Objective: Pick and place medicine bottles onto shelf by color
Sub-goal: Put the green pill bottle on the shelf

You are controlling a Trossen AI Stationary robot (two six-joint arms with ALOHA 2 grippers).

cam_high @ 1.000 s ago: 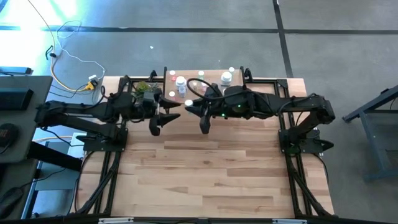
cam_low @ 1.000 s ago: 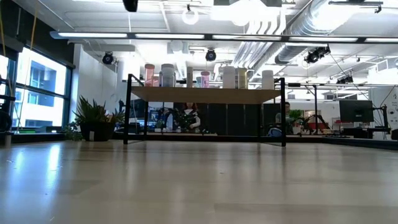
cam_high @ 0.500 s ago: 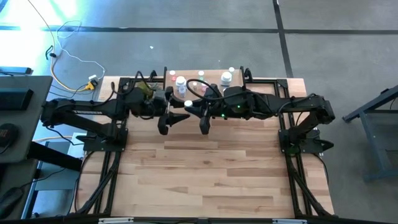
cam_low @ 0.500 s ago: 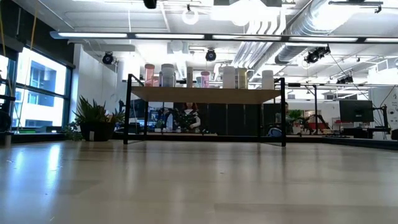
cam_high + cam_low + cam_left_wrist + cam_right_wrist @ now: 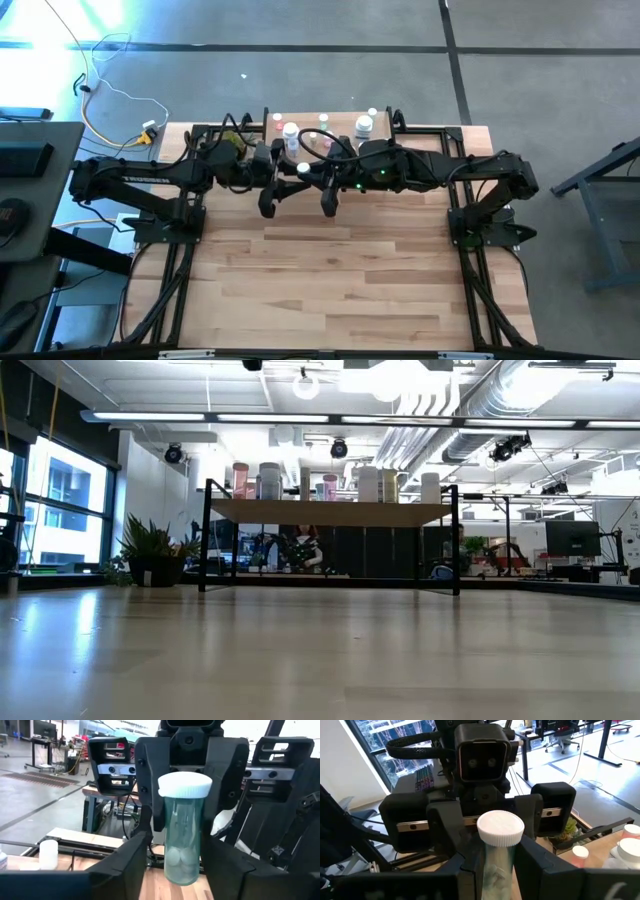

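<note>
Between the fingers of the right gripper, a clear bottle with a white cap stands upright. The fingers are closed against its sides below the cap, and small white tablets lie at its bottom. The left gripper faces it from just beside. Its fingers are partly open and the bottle shows in the gap between them, with clear space on either side and no contact seen. Both grippers are raised off the table, in front of the shelf. Beyond the fingertips, the other bottles stand in a row on the shelf board, pink and white ones among them. A potted plant sits on the table beside the shelf.
</note>
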